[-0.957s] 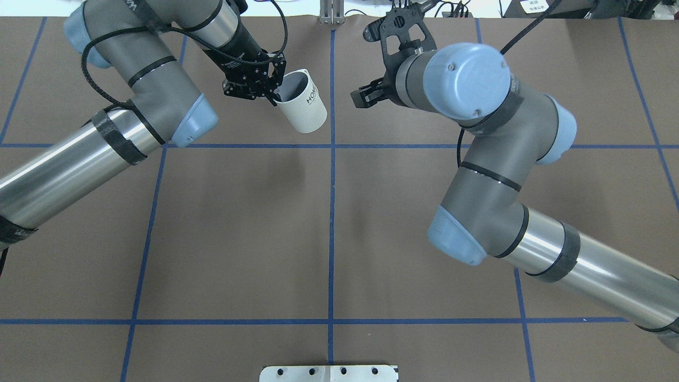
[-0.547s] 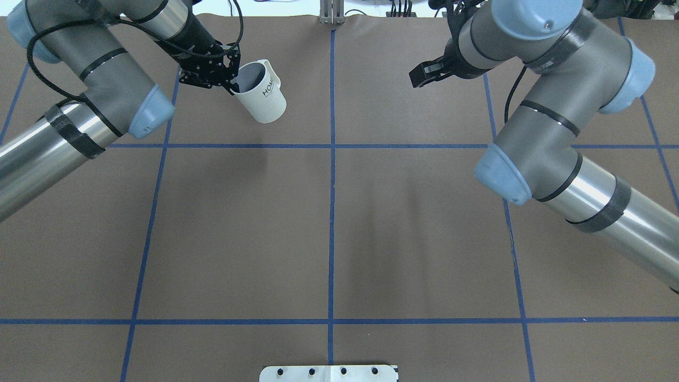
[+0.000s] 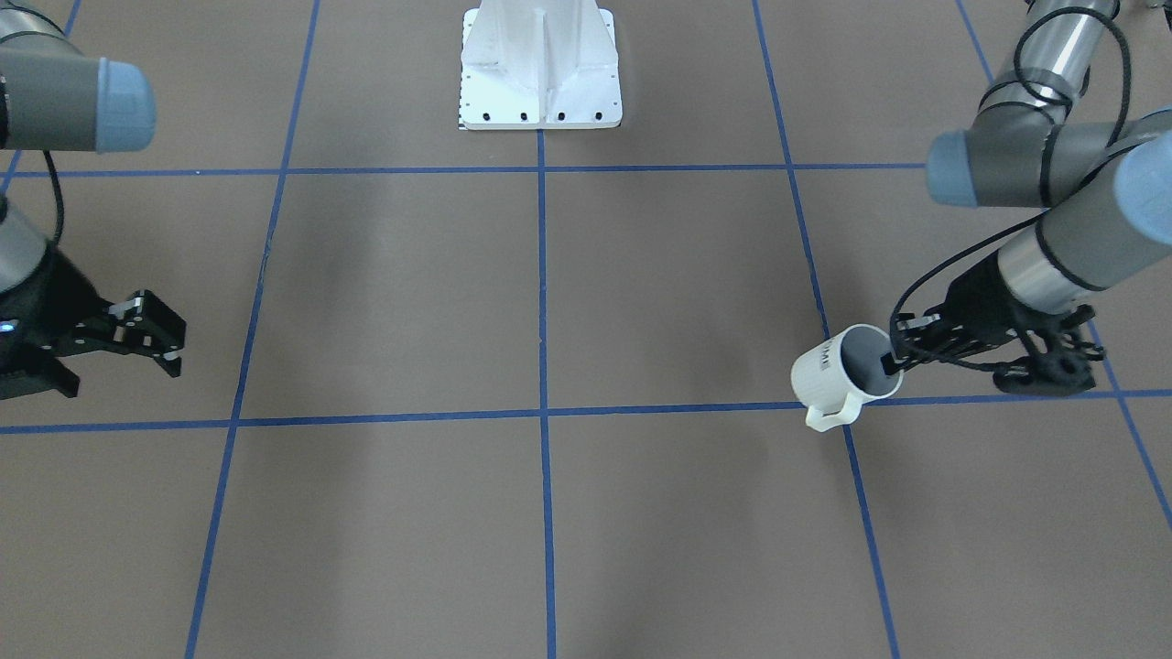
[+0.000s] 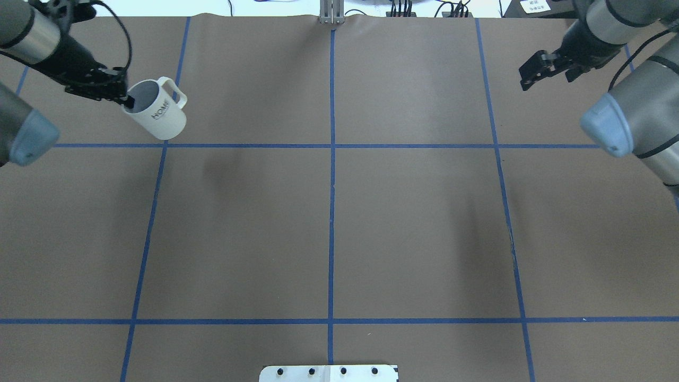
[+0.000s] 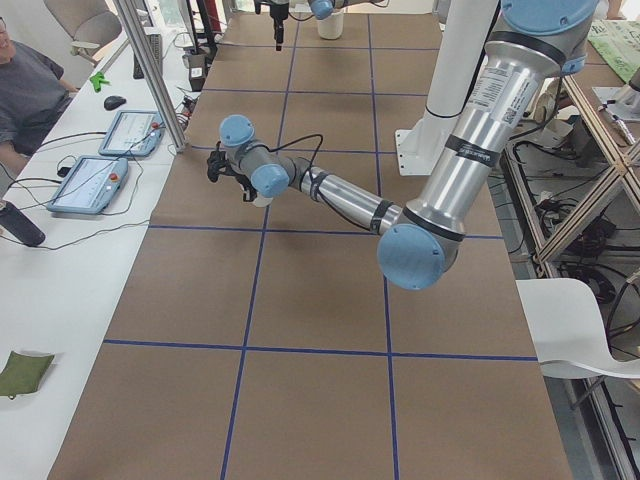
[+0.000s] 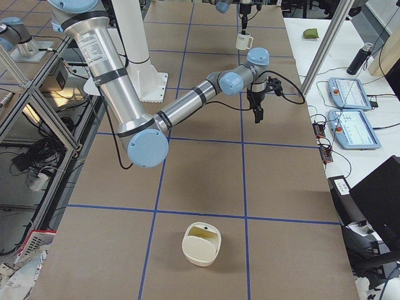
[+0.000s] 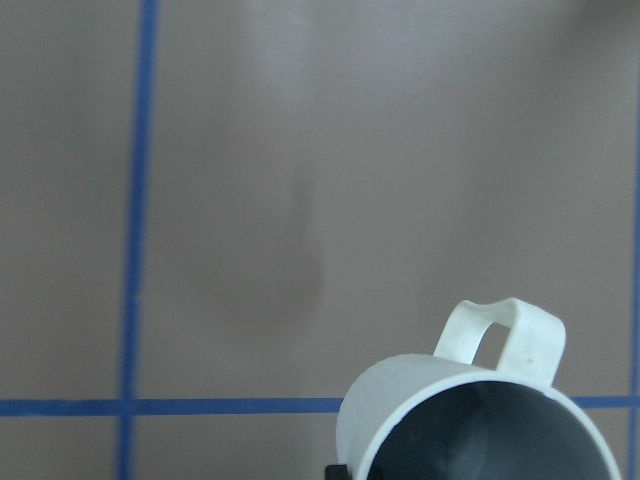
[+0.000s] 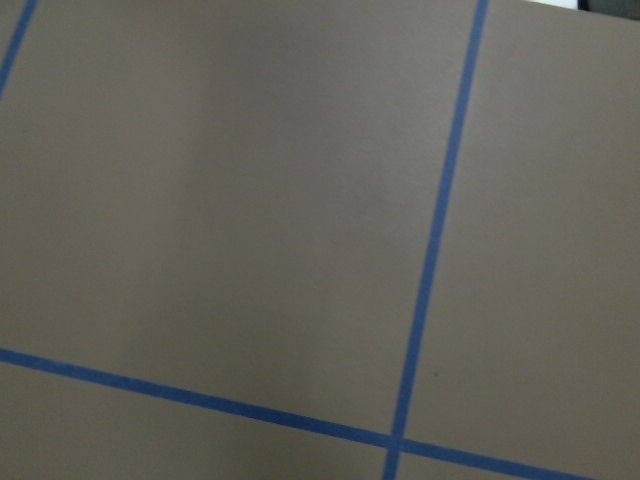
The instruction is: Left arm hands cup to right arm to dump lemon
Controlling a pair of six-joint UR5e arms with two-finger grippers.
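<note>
Two grippers, well apart. My left gripper [image 4: 125,100] clamps the cup [image 4: 157,110] rim, upper left in overhead; cup tilted, aloft. Right gripper [image 4: 531,72] upper right, jaws apart, empty. Lemon not visible. No handover pending: both are moving apart.

Brown table [image 4: 238,223], tape grid [image 4: 332,212], perhaps cream tub [image 6: 201,244]

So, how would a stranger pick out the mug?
Over the brown table with blue tape lines, look at the robot's far left. The left gripper holds a tilted off-white mug by its rim; its loop handle and black HOME lettering mark it.
</note>
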